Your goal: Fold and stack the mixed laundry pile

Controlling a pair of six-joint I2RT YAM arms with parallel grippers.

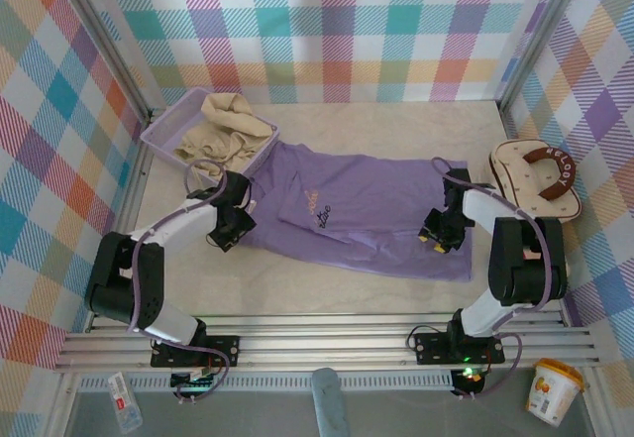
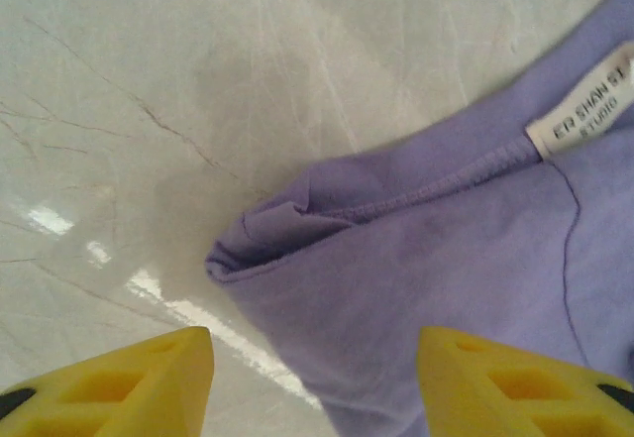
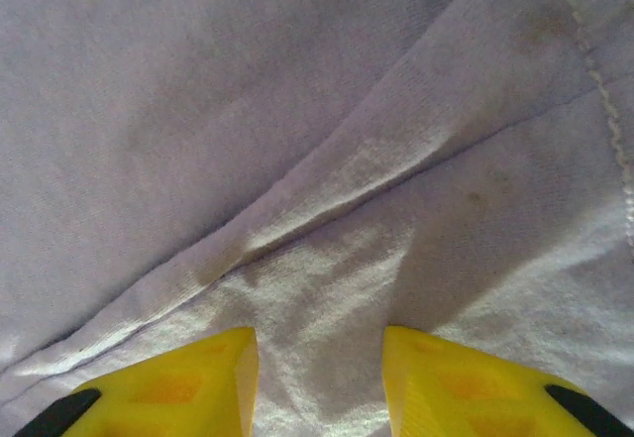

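Observation:
The lavender-purple T-shirt (image 1: 367, 209) lies spread across the middle of the table, its dark chest mark (image 1: 319, 217) facing up. The cream-beige shirt (image 1: 223, 130) sits crumpled in the basket at the back left. My left gripper (image 1: 233, 224) is at the T-shirt's left edge. In the left wrist view its yellow fingers (image 2: 149, 382) stand apart, the gripper (image 2: 315, 378) open over a folded corner of the T-shirt (image 2: 416, 259) near the white label (image 2: 584, 115). My right gripper (image 1: 441, 237) is low over the T-shirt's right side, open (image 3: 319, 378) above a seam in the cloth (image 3: 297, 209).
A lavender mesh basket (image 1: 163, 132) stands at the back left corner. At the right edge lies a cream padded bag with a brown handle (image 1: 540, 174). Plaid walls close in three sides. Bare tabletop (image 1: 297, 288) lies in front of the T-shirt.

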